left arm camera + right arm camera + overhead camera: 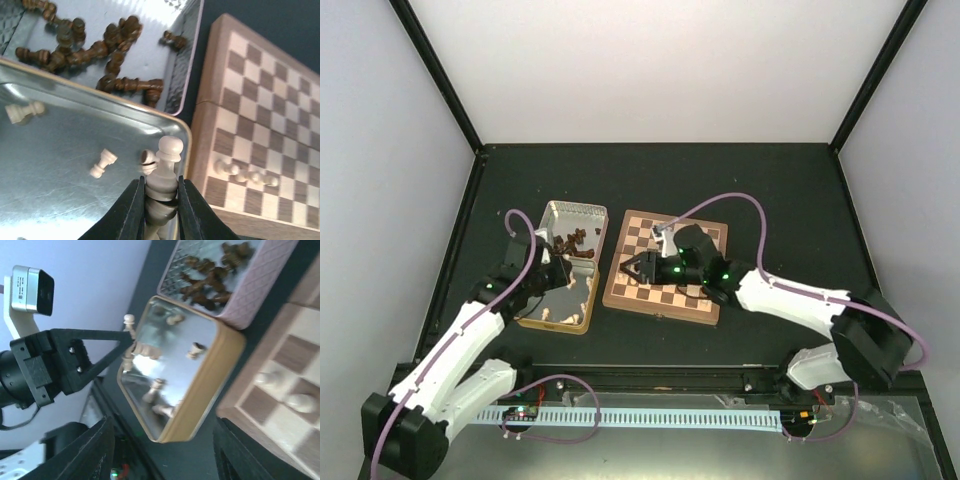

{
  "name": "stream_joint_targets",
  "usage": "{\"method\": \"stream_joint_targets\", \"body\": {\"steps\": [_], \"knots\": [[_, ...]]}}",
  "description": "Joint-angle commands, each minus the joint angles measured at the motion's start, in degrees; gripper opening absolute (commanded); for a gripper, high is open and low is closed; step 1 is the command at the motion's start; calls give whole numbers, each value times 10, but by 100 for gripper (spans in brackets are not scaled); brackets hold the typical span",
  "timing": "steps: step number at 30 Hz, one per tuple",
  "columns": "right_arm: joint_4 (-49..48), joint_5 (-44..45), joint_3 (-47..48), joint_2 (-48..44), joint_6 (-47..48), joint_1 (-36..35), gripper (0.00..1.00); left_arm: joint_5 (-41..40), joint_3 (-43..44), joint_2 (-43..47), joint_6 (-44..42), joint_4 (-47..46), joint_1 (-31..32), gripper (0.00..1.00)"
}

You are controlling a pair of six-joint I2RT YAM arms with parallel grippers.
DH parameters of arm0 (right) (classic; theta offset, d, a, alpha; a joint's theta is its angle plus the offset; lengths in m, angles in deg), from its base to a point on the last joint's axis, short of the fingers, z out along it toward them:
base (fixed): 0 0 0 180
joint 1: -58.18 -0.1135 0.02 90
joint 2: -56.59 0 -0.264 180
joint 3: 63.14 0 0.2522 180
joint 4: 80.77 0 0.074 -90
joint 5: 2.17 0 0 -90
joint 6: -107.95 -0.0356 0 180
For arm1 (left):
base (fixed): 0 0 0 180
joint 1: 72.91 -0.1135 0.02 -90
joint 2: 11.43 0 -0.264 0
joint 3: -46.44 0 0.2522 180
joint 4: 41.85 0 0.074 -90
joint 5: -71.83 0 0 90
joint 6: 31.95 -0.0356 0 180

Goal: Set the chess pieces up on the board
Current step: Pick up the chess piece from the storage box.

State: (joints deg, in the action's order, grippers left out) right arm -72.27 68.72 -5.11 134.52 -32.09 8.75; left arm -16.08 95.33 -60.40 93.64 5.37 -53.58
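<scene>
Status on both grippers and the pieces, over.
Left gripper shut on cream piece over tray. Right gripper open over board. Few cream men placed; dark pieces in tin. Nothing blocking.

Far tin (575,206) behind near tin (556,324), both left of board (640,226); chess pieces (125,85) in tins, on board

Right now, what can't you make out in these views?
Top external: the right arm covers the middle of the board; pieces there are too small to identify.
Left wrist: the base of the held cream piece is hidden inside the left gripper; the board is cut off by the right edge.
Right wrist: the cream pieces on the board are blurred; the board is cut off by the right edge.
</scene>
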Motion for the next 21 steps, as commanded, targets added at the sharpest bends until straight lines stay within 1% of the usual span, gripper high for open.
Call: {"method": "stream_joint_targets", "body": {"steps": [1, 4, 10, 16, 21], "knots": [[-143, -68, 27, 47, -92, -16, 57, 57, 22, 47, 14, -25, -7, 4], [-247, -90, 21, 77, -166, -23, 61, 70, 17, 77, 10, -45, -7, 4], [-391, -97, 29, 131, -298, -35, 67, 98, 4, 144, 22, -95, -8, 4], [-489, -83, 49, 170, -404, -46, 75, 115, 9, 203, 48, -137, -8, 5], [-563, -79, 75, 206, -475, -49, 79, 134, 22, 219, 63, -152, -8, 5]]}}
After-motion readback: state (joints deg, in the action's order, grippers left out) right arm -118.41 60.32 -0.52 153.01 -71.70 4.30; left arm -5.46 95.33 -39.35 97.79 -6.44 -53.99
